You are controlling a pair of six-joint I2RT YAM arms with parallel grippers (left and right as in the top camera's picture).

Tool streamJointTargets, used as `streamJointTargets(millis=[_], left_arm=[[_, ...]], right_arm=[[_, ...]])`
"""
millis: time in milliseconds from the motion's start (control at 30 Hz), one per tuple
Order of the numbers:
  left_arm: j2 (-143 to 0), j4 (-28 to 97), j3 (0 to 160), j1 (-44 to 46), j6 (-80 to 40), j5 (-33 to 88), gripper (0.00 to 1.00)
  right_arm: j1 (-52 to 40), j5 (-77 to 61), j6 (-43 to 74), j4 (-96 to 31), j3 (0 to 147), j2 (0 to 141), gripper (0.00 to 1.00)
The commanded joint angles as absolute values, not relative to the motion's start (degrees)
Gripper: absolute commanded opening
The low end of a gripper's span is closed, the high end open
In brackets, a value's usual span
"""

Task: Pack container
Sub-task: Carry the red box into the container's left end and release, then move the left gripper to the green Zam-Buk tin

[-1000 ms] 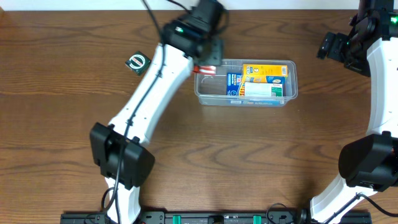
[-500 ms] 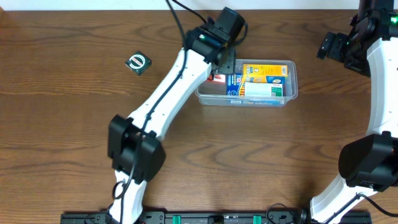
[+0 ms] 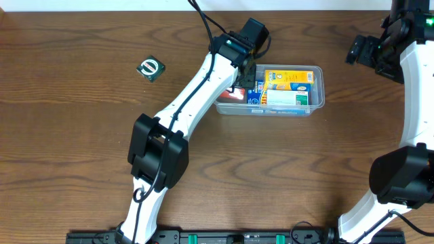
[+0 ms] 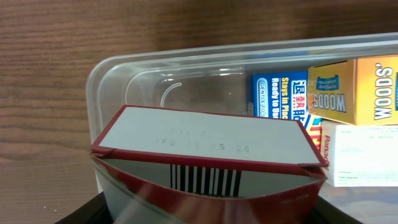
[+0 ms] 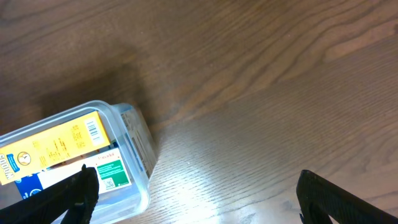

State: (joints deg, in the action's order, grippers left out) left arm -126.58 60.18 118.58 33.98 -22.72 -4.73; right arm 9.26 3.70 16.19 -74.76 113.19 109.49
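Boxes already filled the right part of the container in the overhead view: a yellow box, a blue box and a white and green box lay packed together. The container sat toward the far side of the table, its long axis running left to right, with only its left end free. The left gripper hung right over that end with a red box beneath it, so the left arm was much the nearer. The right gripper sat well apart, beyond the container's right end. A small dark packet lay alone on the wood to the left.

From the left wrist, the red box filled the foreground, tilted, its lower part hiding the container's clear near wall. Bare floor lay just beyond it, and the blue box was further right. The gripper's fingers showed only as dark corners, so the grasp was hard to read, though it looked clamped on the box.

From the right wrist, the right gripper stood spread wide over bare wood, holding nothing, with the container's corner at lower left. The coming move seemed to be a straight lowering into the free left end.
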Motion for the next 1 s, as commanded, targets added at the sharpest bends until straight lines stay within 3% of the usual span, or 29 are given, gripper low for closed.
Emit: streamJointTargets(millis=[0, 633, 667, 700, 967], left_arm=[[-128.7, 60.6, 118.3, 34.1, -23.5, -5.1, 0.66], [-129.0, 60.5, 118.3, 34.1, -23.5, -5.0, 0.68], [-129.0, 60.5, 118.3, 34.1, -23.5, -5.0, 0.76], [-129.0, 60.4, 118.3, 34.1, -23.5, -5.0, 0.78], [-129.0, 60.0, 118.3, 34.1, -23.4, -5.0, 0.8]], right_arm=[[9.3, 4.3, 17.1, -74.8, 113.5, 108.0, 0.99], [9.3, 4.3, 17.1, -74.8, 113.6, 108.0, 0.99], [9.3, 4.3, 17.1, -74.8, 113.5, 108.0, 0.99], [9.3, 4.3, 17.1, -74.8, 113.5, 108.0, 0.99], [9.3, 4.3, 17.1, -74.8, 113.5, 108.0, 0.99]])
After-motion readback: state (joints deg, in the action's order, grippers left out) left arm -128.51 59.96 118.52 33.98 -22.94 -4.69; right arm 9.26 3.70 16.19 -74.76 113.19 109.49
